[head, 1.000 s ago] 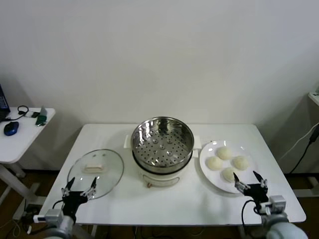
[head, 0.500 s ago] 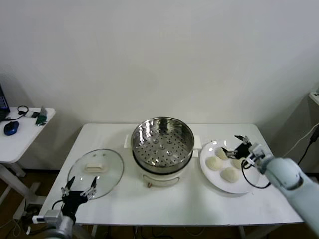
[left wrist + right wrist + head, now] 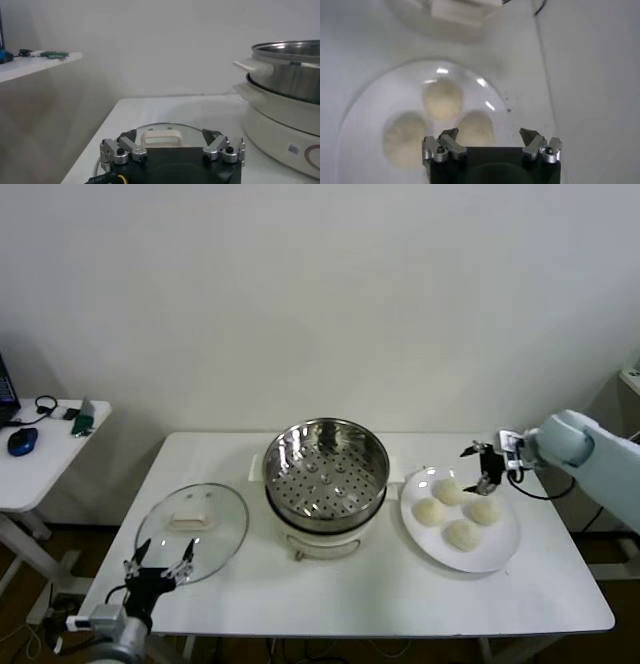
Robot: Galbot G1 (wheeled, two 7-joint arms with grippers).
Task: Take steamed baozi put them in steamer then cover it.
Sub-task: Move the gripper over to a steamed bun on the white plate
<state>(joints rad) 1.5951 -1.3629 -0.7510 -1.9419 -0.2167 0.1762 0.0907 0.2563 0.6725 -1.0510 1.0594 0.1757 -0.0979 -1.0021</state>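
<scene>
Four cream-white baozi lie on a white plate (image 3: 502, 544) to the right of the steamer: one (image 3: 450, 491) at the back, one (image 3: 429, 511) on the left, one (image 3: 483, 510) on the right, one (image 3: 461, 534) in front. The steel steamer (image 3: 325, 474) stands empty at the table's middle. The glass cover (image 3: 192, 519) lies flat to its left. My right gripper (image 3: 480, 464) is open and empty above the plate's far right edge. In the right wrist view three baozi show, the nearest (image 3: 476, 127) just ahead of the gripper (image 3: 489, 134). My left gripper (image 3: 160, 569) is open and empty at the cover's near edge.
The left wrist view shows the cover's white handle (image 3: 161, 137) right ahead of my left gripper (image 3: 170, 135) and the steamer (image 3: 287, 65) beside it. A small side table (image 3: 40, 444) with a mouse and cables stands off to the left. The wall is close behind.
My right arm has swung from the table's front right corner back, and its gripper now hangs over the plate's far edge. The left arm has not moved.
</scene>
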